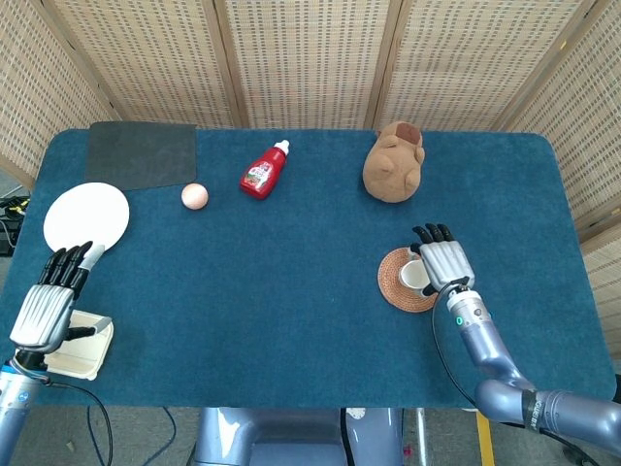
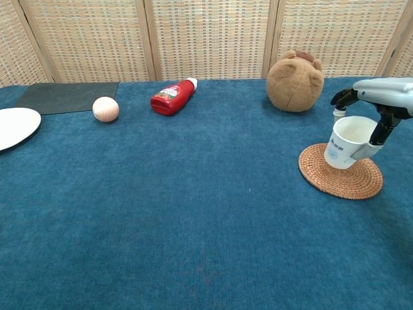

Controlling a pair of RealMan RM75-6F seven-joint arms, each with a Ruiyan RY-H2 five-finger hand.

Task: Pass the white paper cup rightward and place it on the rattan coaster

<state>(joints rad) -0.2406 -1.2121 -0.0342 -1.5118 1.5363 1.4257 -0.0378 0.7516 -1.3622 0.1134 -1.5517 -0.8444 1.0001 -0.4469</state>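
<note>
The white paper cup is upright over the round rattan coaster, right at its surface; contact cannot be told. My right hand grips the cup around its sides from the right. In the head view the cup shows beside the same hand, above the coaster. My left hand hangs at the table's near left edge with its fingers apart and nothing in it.
A brown plush toy sits just behind the coaster. A red bottle, an egg-like ball, a dark mat and a white plate lie to the left. A pale tray sits under my left hand.
</note>
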